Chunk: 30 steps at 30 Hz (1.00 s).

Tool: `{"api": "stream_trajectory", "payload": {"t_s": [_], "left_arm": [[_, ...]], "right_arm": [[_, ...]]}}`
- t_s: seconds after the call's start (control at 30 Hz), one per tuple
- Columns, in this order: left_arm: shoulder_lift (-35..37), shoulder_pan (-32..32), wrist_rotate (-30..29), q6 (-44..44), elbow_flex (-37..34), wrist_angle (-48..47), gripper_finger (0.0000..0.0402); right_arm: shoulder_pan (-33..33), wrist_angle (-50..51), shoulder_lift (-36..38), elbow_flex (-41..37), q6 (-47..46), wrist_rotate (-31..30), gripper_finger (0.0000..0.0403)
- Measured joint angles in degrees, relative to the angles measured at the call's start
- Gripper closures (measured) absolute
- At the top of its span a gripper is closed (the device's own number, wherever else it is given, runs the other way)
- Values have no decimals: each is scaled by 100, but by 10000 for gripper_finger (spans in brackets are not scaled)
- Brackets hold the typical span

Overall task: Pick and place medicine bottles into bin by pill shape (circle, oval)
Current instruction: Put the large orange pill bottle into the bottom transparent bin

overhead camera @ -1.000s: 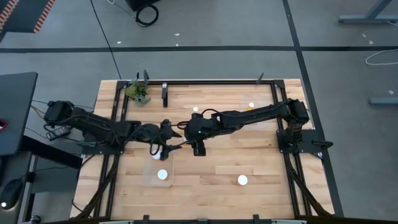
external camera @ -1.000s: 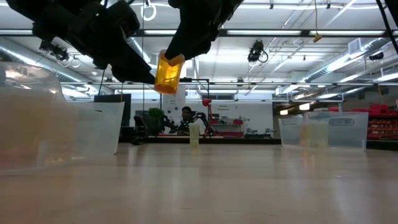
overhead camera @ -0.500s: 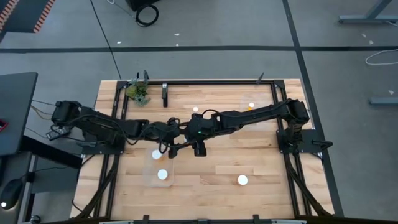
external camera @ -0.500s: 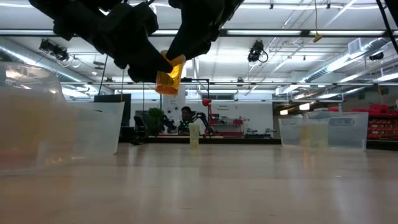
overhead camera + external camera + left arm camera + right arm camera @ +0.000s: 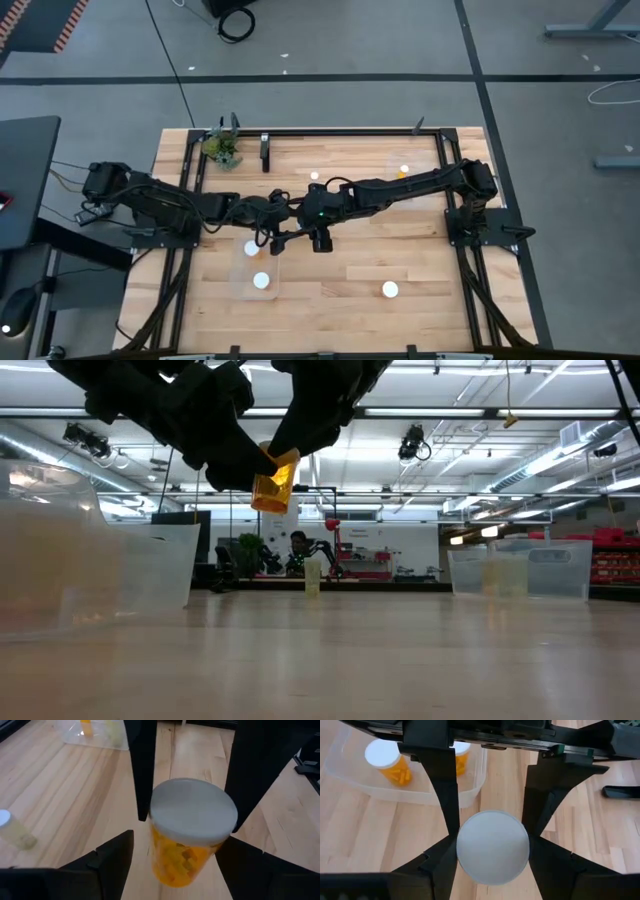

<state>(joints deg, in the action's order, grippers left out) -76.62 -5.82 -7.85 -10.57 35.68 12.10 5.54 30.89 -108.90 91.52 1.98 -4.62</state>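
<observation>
Our right gripper (image 5: pixel 492 851) has its fingers clamped on a medicine bottle (image 5: pixel 493 854), white cap facing the wrist camera, and our left gripper (image 5: pixel 172 851) has its fingers spread either side of that same bottle without pressing it. In the low view we see the amber bottle (image 5: pixel 272 480) hanging tilted, well above the table (image 5: pixel 400 660), both dark arms crowding in from above. From overhead the two grippers meet mid-table, just past the clear bin (image 5: pixel 240 284) near our left arm. Two capped bottles (image 5: pixel 261 281) sit in that bin. A lone bottle (image 5: pixel 390 290) stands near the front edge. Farther off, a second clear bin (image 5: pixel 392 165) holds two more, and a small green plant (image 5: pixel 222 149) sits at the far corner.
</observation>
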Motion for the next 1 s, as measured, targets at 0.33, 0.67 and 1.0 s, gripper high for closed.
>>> {"api": "stream_trajectory", "payload": {"t_s": [0.33, 0.67, 1.0], "left_arm": [[2, -2, 21, 23, 0, 2, 212], [7, -22, -8, 79, -2, 2, 220], [7, -17, -27, 87, -2, 2, 220]], "right_arm": [[-2, -39, 0, -2, 12, -22, 171], [0, -46, 0, -3, 55, -49, 166], [0, -86, 12, -3, 105, -87, 144]]}}
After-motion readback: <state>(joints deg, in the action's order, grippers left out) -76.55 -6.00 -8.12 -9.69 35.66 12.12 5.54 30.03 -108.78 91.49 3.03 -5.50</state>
